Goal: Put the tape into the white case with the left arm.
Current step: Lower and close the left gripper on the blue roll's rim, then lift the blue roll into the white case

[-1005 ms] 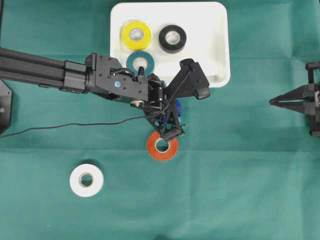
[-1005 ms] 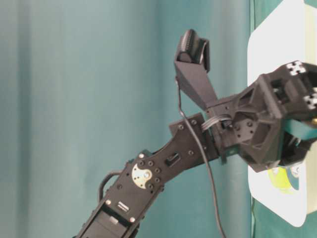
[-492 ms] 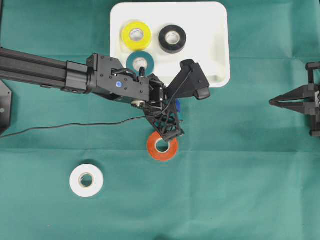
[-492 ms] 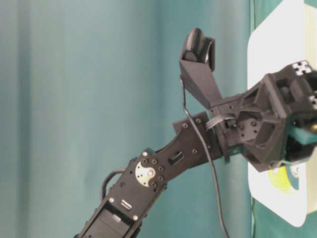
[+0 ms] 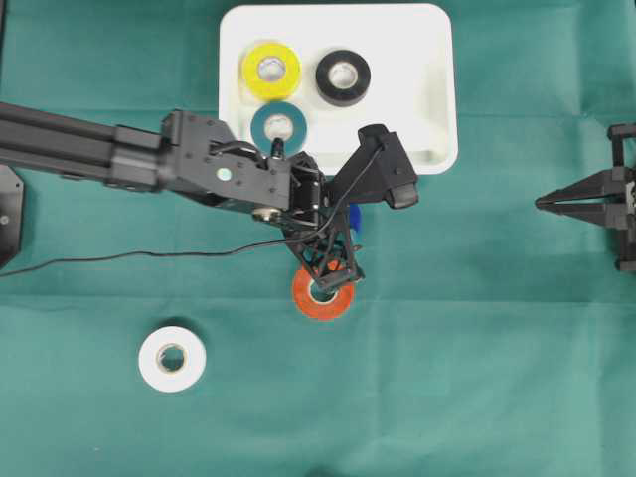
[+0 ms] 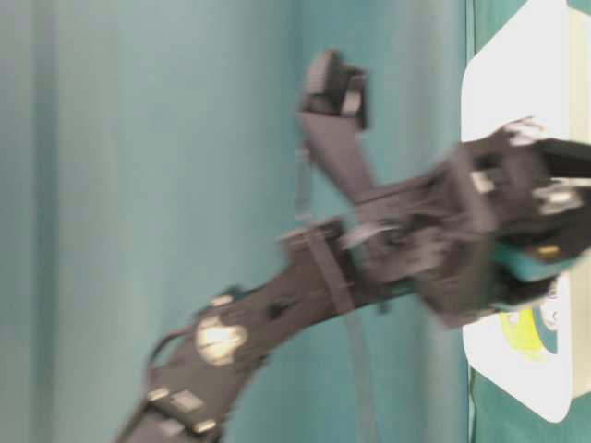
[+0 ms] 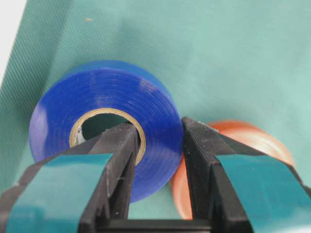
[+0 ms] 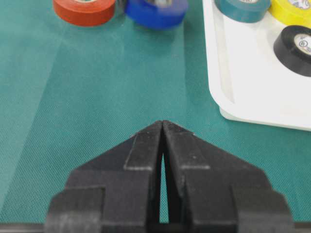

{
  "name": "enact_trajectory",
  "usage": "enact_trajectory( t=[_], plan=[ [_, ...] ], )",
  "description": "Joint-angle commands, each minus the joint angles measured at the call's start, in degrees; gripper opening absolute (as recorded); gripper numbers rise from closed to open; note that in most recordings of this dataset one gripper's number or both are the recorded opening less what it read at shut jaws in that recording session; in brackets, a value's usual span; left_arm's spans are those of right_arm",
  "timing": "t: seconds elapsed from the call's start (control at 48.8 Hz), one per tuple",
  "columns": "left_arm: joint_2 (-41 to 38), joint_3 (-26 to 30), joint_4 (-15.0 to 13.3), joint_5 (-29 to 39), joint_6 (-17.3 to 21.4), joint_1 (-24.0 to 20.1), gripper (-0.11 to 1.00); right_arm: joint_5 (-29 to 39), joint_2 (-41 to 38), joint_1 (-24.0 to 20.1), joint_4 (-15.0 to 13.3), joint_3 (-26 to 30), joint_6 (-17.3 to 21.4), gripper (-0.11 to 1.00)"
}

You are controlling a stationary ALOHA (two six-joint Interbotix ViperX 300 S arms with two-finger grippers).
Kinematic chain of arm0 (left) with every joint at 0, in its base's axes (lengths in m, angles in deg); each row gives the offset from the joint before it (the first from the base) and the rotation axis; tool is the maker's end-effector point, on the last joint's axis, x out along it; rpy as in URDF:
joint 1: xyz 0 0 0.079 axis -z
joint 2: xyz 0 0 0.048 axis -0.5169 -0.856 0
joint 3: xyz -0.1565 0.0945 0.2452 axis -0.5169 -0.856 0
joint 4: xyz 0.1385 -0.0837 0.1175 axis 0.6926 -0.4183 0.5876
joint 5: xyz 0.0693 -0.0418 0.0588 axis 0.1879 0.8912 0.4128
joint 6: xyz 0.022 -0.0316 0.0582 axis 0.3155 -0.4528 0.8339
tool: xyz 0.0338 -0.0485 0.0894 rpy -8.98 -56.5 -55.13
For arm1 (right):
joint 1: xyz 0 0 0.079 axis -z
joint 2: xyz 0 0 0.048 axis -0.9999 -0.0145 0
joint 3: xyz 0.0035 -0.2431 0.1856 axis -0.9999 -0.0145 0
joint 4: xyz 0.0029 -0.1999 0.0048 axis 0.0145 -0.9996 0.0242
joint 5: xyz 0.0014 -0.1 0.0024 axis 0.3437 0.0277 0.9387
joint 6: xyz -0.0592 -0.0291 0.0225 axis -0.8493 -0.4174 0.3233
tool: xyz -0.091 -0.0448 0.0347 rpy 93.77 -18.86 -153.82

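Observation:
A blue tape roll [image 7: 104,104] is pinched through its wall by my left gripper [image 7: 158,128], one teal-banded finger in the core and the other outside. From overhead only a sliver of blue tape [image 5: 355,216] shows beside the left gripper [image 5: 338,250], just below the white case [image 5: 417,84]. An orange tape roll [image 5: 322,291] lies right under the wrist and below the outer finger [image 7: 199,160]. The case holds yellow [image 5: 271,69], black [image 5: 343,77] and teal [image 5: 278,122] rolls. Over bare cloth at the right edge, my right gripper [image 8: 162,124] is shut and empty.
A white tape roll [image 5: 171,358] lies at the lower left. A thin black cable [image 5: 149,253] trails across the cloth from the left arm. The table-level view shows the left arm [image 6: 416,249] blurred before the case's edge [image 6: 499,92].
The left jaws have shut on the blue roll. The wrist has shifted slightly left and down toward the orange roll, and the arm is blurred in motion now. The right arm is unmoved.

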Motion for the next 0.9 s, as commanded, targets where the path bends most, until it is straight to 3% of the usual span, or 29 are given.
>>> enact_trajectory(
  t=[0.0,0.369,0.882],
  plan=[
    [5.36,1.05,0.00,1.05,0.00,0.26,0.26,-0.62,-0.35,0.09,0.00,0.53,0.09,-0.09],
    [9.84,2.46,0.26,6.24,1.49,-0.18,0.26,-0.62,-0.35,0.09,0.00,0.53,0.09,-0.09],
    [3.34,4.31,0.44,2.64,12.30,-9.84,0.26,-0.62,-0.35,0.09,0.00,0.53,0.09,-0.09]
  ],
)
